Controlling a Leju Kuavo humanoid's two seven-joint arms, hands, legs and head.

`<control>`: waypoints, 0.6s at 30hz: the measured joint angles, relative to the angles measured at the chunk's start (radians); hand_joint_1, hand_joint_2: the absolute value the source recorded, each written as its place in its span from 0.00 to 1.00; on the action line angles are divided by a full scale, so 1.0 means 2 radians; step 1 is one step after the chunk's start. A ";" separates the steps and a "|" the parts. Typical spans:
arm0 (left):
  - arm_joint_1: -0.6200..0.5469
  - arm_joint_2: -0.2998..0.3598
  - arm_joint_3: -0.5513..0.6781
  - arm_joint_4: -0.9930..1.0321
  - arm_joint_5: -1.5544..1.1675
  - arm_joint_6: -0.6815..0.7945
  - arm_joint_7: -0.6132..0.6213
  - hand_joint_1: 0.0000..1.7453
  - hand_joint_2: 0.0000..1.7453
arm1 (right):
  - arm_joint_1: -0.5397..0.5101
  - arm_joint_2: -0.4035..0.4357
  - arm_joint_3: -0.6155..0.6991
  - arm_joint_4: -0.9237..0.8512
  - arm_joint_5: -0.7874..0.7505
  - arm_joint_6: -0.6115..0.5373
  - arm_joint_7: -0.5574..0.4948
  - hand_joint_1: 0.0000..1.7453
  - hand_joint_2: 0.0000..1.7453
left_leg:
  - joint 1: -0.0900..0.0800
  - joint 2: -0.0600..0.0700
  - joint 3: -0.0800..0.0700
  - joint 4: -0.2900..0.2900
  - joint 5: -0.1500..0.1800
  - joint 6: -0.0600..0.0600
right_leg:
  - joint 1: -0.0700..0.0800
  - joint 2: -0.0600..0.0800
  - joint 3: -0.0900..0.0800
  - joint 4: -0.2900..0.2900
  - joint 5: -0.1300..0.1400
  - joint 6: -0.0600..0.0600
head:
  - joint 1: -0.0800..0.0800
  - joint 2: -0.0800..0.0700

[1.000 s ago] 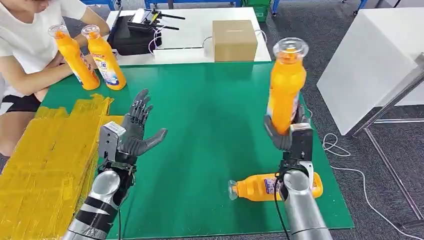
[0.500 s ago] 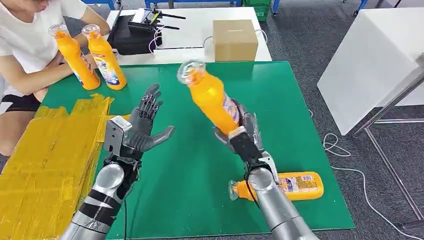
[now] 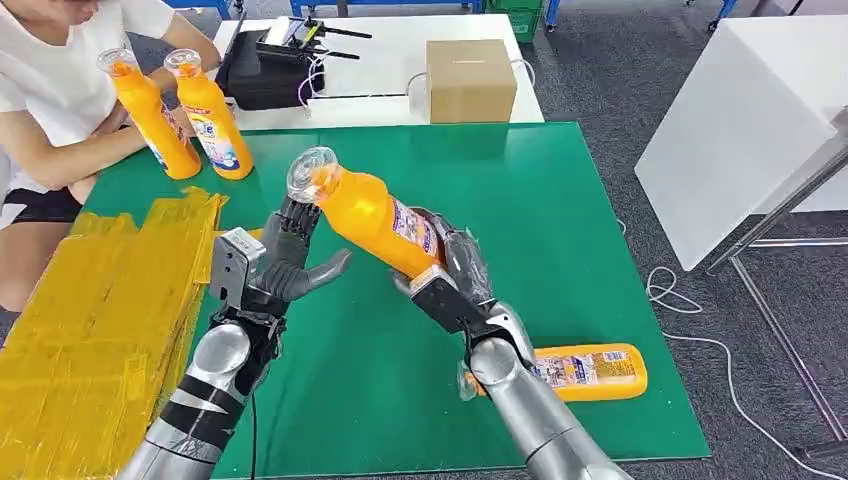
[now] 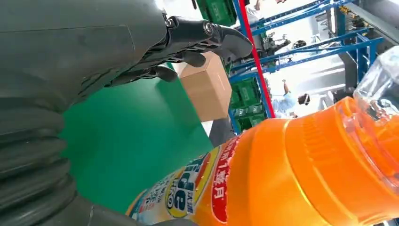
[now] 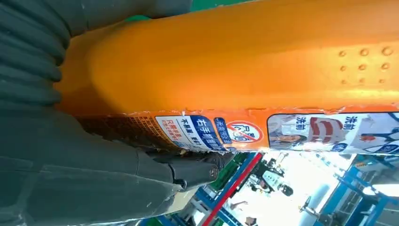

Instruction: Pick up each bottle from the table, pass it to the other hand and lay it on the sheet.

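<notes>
My right hand (image 3: 447, 272) grips the base of an orange bottle (image 3: 370, 217) with a clear cap, tilted so the cap points toward my left hand (image 3: 284, 258). That left hand is open with fingers spread, the bottle's neck just above its palm; I cannot tell if they touch. The left wrist view shows the bottle (image 4: 291, 174) close in front of the spread fingers (image 4: 207, 37). In the right wrist view the bottle (image 5: 244, 66) lies against the palm. A second orange bottle (image 3: 580, 370) lies on the green table (image 3: 540, 200) behind my right arm. The yellow sheet (image 3: 90, 310) covers the table's left side.
Two more orange bottles (image 3: 180, 115) stand at the table's far left corner beside a seated person (image 3: 60, 90). A cardboard box (image 3: 468, 80) and a black device (image 3: 262, 68) sit on the white table beyond. A white panel (image 3: 740, 120) stands at the right.
My right arm has swung the bottle from upright at the right side leftward, tilting it toward my left hand. The left hand rose slightly and stayed open.
</notes>
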 measured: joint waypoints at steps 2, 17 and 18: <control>0.000 0.000 0.000 0.000 0.000 0.000 0.000 0.00 1.00 | 0.000 0.000 0.001 0.001 0.000 0.000 0.000 1.00 1.00 | 0.000 0.000 0.000 0.000 0.000 0.000 | 0.000 0.000 0.000 0.000 0.000 0.000 | 0.000 0.000; -0.001 0.000 0.000 0.000 0.000 0.000 0.000 0.00 1.00 | -0.002 0.000 0.002 0.004 0.000 0.000 0.000 1.00 1.00 | 0.000 0.000 0.000 0.000 0.000 0.000 | 0.000 0.000 0.000 0.000 0.000 0.000 | 0.000 0.000; -0.001 0.000 0.000 0.000 0.000 0.000 0.000 0.00 1.00 | -0.002 0.000 0.002 0.004 0.000 0.000 0.000 1.00 1.00 | 0.000 0.000 0.000 0.000 0.000 0.000 | 0.000 0.000 0.000 0.000 0.000 0.000 | 0.000 0.000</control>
